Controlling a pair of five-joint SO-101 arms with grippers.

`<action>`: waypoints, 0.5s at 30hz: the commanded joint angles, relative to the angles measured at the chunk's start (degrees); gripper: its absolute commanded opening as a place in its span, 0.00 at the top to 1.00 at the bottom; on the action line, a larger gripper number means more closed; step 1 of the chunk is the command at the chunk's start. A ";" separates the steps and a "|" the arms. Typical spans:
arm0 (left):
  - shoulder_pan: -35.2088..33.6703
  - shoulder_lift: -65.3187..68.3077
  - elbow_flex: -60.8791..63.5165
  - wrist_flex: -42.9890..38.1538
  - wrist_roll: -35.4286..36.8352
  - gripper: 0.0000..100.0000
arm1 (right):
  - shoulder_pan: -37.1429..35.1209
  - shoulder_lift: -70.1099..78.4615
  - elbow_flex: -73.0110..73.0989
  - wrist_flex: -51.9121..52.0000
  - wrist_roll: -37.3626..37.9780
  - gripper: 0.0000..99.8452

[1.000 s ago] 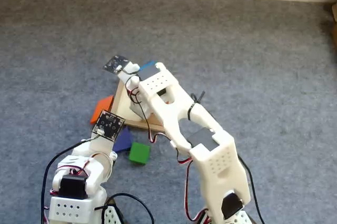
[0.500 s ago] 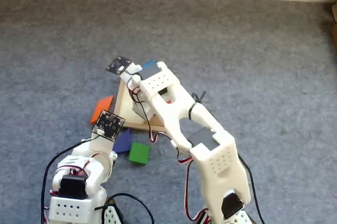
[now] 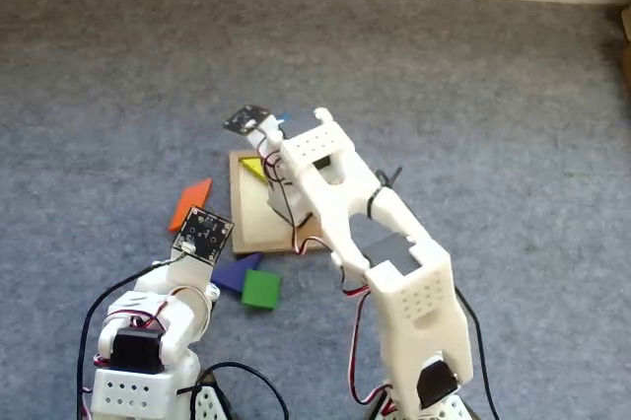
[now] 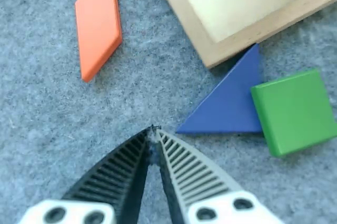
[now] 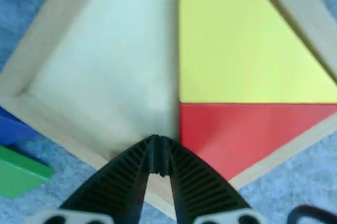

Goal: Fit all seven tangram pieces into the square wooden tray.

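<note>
No readable text, label, number or sign can be made out on any piece, the tray or the arms.

The square wooden tray (image 3: 246, 215) is seen lying flat just left of the high view's centre. A yellow triangle (image 5: 237, 45) and a red triangle (image 5: 237, 134) are seated inside it, edge to edge. An orange parallelogram (image 3: 190, 203) is laid left of the tray, apart. The tray's lower-left corner is touched by a blue triangle (image 3: 237, 272), which is abutted by a green square (image 3: 261, 288).
</note>
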 commanded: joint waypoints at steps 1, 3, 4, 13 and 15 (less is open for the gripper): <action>-0.22 -0.31 1.10 0.26 0.35 0.99 | 2.68 -5.05 3.03 0.22 0.62 0.98; -0.22 -0.31 1.10 0.26 0.35 0.99 | 2.86 -7.60 5.58 -0.57 0.62 0.98; -0.22 -0.31 1.10 0.26 0.35 0.99 | 3.21 -9.27 7.25 -0.75 0.62 0.98; -0.22 -0.31 1.10 0.26 0.35 0.99 | 3.65 -27.03 28.62 -13.23 0.62 0.98; -0.22 -0.31 1.10 0.26 0.35 0.99 | 3.74 -30.64 30.99 -14.81 0.35 0.98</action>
